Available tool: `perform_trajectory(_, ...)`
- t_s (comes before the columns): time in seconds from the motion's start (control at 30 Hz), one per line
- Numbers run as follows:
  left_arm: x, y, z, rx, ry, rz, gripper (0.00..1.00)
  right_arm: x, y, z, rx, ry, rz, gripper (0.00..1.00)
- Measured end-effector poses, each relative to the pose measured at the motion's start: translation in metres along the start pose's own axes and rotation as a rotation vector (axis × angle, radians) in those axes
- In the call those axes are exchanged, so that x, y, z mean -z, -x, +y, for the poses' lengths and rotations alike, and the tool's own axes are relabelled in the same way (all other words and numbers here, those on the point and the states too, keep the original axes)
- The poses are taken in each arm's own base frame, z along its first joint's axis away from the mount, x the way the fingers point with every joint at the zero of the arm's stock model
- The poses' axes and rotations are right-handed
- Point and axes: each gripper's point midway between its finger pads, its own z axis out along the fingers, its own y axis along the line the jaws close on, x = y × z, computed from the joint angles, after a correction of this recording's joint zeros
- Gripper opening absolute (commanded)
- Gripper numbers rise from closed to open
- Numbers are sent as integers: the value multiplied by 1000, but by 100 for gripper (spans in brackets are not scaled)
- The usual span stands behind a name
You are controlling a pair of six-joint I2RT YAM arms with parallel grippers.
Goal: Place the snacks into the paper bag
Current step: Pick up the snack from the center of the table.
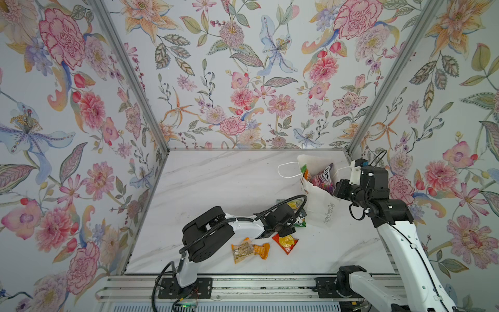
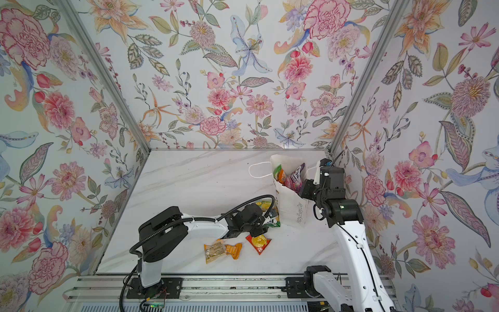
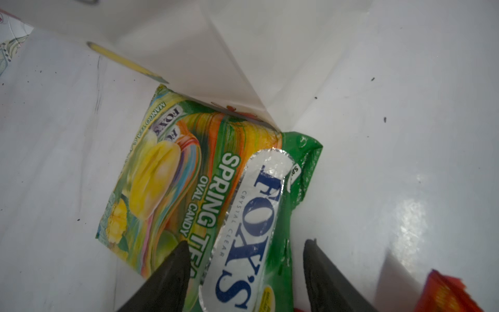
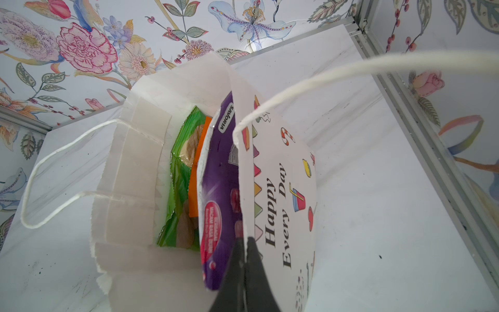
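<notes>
A green FOX'S candy bag (image 3: 216, 189) lies flat on the marble table against the foot of the paper bag (image 1: 321, 210). My left gripper (image 3: 247, 241) is open just above it, one finger over the packet and the other over bare table beside it. The white paper bag leans, with a green chips bag (image 4: 181, 173), an orange packet (image 4: 195, 173) and a purple packet (image 4: 218, 189) inside. My right gripper (image 4: 245, 243) is shut on the bag's printed front wall at the rim. Two orange-wrapped bars (image 1: 243, 252) and a red-orange sachet (image 1: 286, 243) lie near the table's front.
Floral walls enclose the table on three sides, and the right wall (image 1: 405, 175) stands close behind the right arm. The bag's free cord handle (image 1: 287, 170) hangs towards the table's middle. A metal rail (image 1: 243, 286) with both arm bases runs along the front edge.
</notes>
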Motion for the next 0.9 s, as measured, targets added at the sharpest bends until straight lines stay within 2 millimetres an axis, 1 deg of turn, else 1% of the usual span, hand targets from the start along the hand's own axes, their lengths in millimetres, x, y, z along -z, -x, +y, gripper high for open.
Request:
perform_trajectory(0.13, -7, -7, 1, -5, 13, 25, 51, 0, 0, 0, 0, 0, 0, 0)
perform_trajectory(0.23, -8, -6, 6, 2, 43, 29, 42, 0, 0, 0, 0, 0, 1, 0)
perform_trajectory(0.33, -8, -5, 10, 13, 63, 30, 23, 0, 0, 0, 0, 0, 0, 0)
perform_trajectory(0.37, -8, -4, 11, 16, 69, 33, 19, 0, 0, 0, 0, 0, -1, 0)
perform_trajectory(0.43, -7, -3, 15, 31, 89, 34, 14, 0, 0, 0, 0, 0, -1, 0)
perform_trajectory(0.6, -3, -2, 21, 72, 122, 34, 7, 0, 0, 0, 0, 0, -1, 0)
perform_trajectory(0.73, 22, 7, 27, 130, 138, -8, 2, 1, 0, 0, 0, 0, -1, 0)
perform_trajectory(0.9, 66, 31, 40, 243, 166, -115, 0, 1, 0, 0, 0, 0, -1, 0)
